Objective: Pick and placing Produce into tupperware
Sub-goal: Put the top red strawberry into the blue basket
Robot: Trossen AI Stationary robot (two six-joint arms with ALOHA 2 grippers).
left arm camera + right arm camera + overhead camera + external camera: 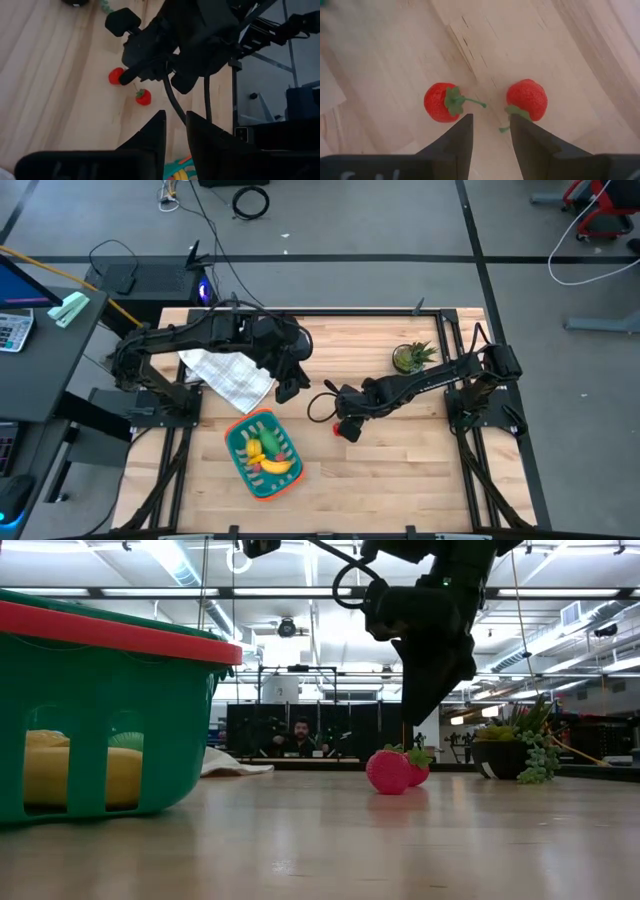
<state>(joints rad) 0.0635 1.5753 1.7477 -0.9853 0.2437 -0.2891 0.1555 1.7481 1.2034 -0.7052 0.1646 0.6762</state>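
Two small red strawberries (442,102) (526,98) lie side by side on the wooden table, right of its middle (348,428). My right gripper (491,122) hangs just above them (412,725), pointing down over the gap between them, fingers a little apart and touching neither. The teal tupperware (233,450) with an orange rim stands near the table's near edge. It holds a yellow banana (278,467), a green piece and other produce. My left gripper (285,392) waits slightly open over the table's middle, beside the cloth, holding nothing.
A white checked cloth (232,375) lies crumpled at the far left. A potted plant (410,357) stands at the far right, behind the strawberries. Bare wood spreads right of the tupperware toward the near edge. A person (300,735) sits in the room beyond the table.
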